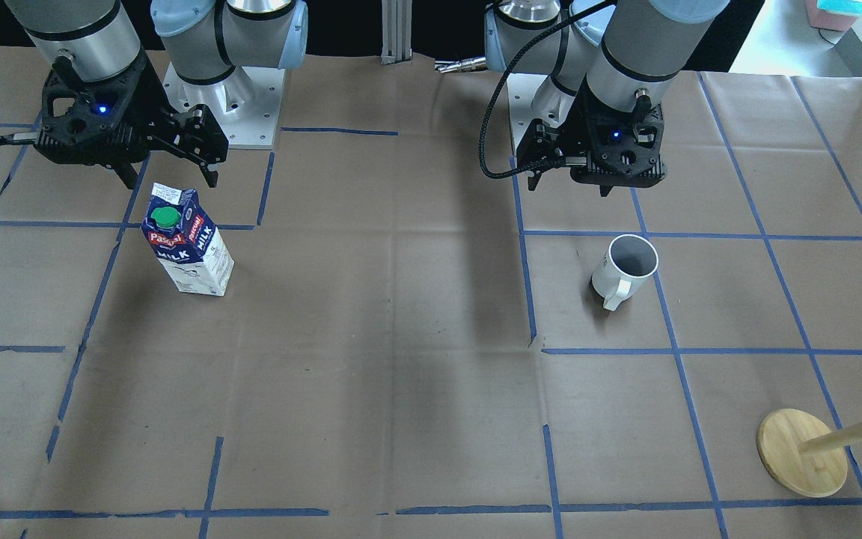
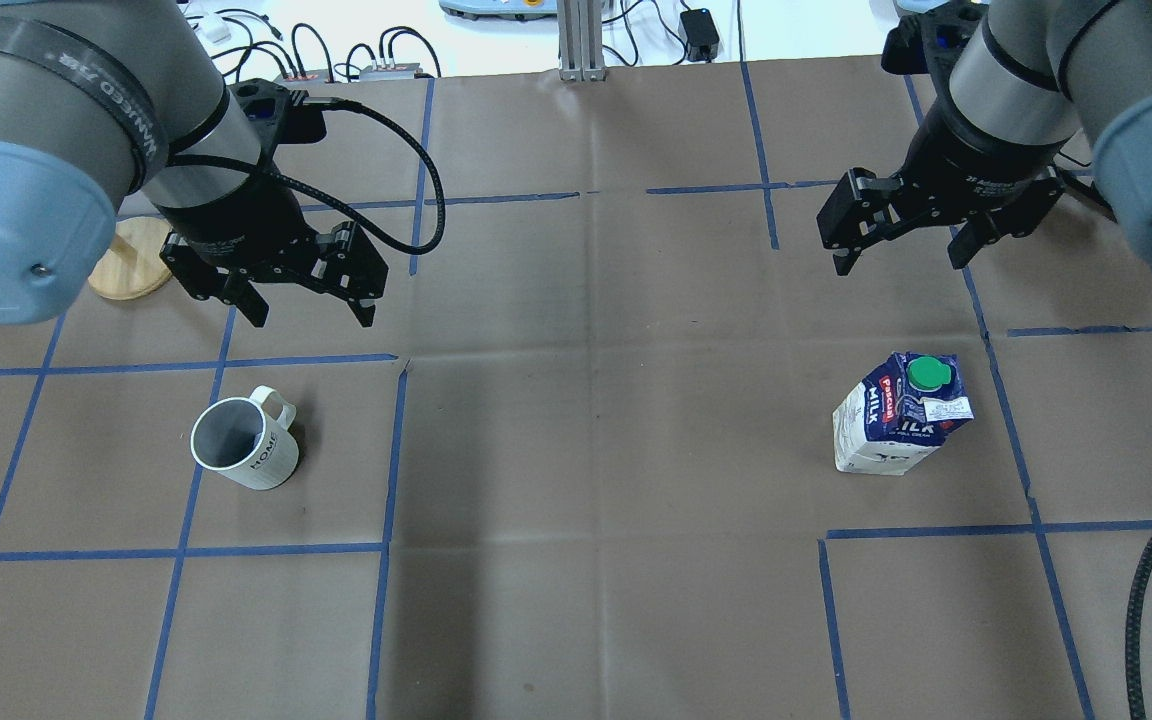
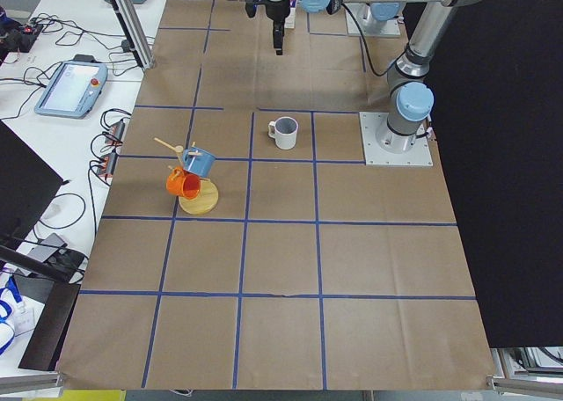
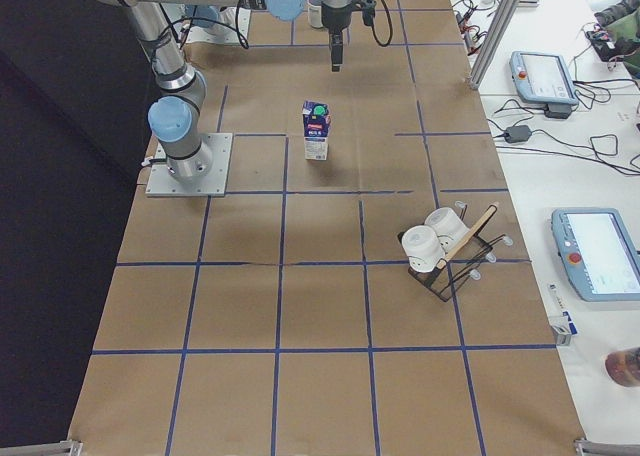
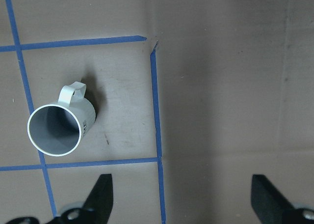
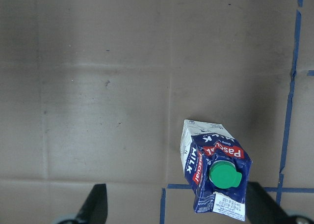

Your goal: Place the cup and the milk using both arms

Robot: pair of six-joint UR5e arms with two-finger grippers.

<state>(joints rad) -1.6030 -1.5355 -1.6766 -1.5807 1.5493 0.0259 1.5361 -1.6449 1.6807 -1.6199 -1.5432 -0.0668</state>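
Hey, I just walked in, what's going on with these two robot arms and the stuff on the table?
Two robot arms hang over a paper-covered table, and neither holds anything yet. The left gripper is open in the air near the white cup, which stands upright with nothing touching it. The right gripper is open in the air near the milk carton, also upright and untouched. It looks like each arm is about to pick up its own item.

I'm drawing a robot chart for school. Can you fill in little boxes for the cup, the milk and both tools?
cup: upright on table, left arm's side, not held
milk: upright, green cap on, right arm's side, not held
left tool: open, in the air, touching nothing
right tool: open, in the air, touching nothing
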